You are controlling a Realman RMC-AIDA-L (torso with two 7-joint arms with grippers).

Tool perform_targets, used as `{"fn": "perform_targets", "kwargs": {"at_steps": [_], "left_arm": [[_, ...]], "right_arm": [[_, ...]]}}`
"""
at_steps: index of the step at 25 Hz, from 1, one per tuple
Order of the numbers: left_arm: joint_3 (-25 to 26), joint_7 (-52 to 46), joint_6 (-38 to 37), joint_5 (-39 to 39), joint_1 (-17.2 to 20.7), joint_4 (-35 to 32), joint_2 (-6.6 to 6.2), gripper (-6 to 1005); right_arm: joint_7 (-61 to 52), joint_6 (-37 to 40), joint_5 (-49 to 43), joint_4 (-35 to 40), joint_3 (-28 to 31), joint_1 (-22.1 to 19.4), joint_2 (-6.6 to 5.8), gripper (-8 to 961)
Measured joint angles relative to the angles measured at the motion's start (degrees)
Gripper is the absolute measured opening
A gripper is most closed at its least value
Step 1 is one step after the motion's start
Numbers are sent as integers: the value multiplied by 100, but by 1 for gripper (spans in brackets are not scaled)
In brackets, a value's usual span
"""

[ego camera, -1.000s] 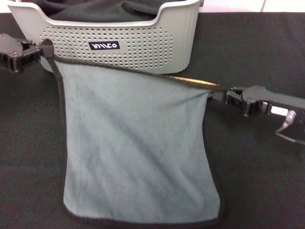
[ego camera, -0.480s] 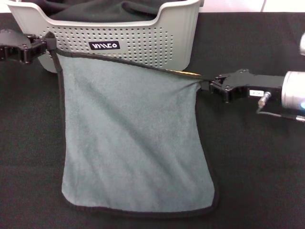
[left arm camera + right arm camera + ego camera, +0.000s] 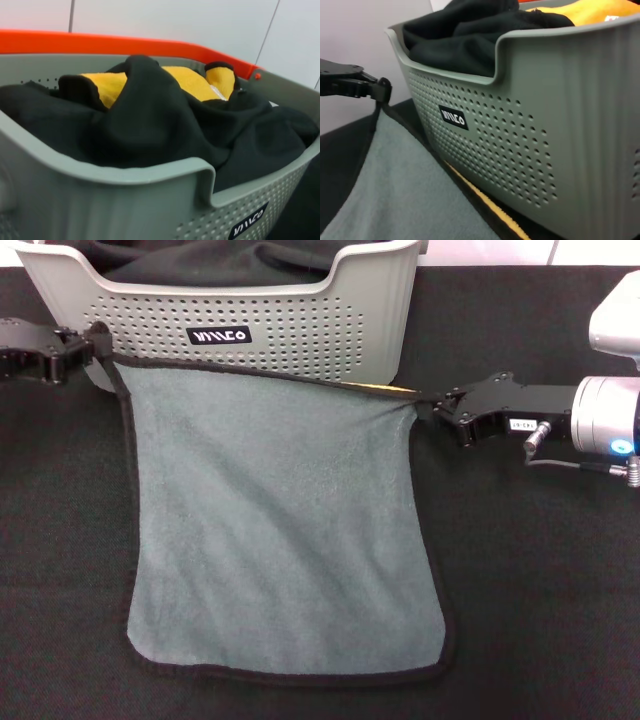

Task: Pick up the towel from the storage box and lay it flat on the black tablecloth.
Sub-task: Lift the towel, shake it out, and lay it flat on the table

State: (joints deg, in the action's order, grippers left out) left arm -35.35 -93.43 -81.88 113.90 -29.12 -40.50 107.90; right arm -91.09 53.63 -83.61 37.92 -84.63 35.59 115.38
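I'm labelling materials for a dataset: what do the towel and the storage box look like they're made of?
The towel looks like soft microfibre: matte, napped grey-teal pile with black stitched edging. The storage box appears to be moulded plastic: smooth light grey walls with rows of round holes.

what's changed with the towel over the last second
Both grippers, left and right, kept their hold on the towel corners and drew it toward the storage box; its near hem moved closer to the box. The box stayed put.
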Motion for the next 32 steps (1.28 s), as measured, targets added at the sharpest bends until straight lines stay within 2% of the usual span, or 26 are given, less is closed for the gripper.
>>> {"fn": "perform_targets", "kwargs": {"at_steps": [23, 32], "left_arm": [[23, 178, 542, 141, -32, 55, 346, 29], [29, 315, 583, 128, -99, 205, 406, 30]], "right_arm": [[244, -463, -85, -34, -10, 247, 10, 17], [298, -553, -85, -399, -11, 560, 33, 23]]}}
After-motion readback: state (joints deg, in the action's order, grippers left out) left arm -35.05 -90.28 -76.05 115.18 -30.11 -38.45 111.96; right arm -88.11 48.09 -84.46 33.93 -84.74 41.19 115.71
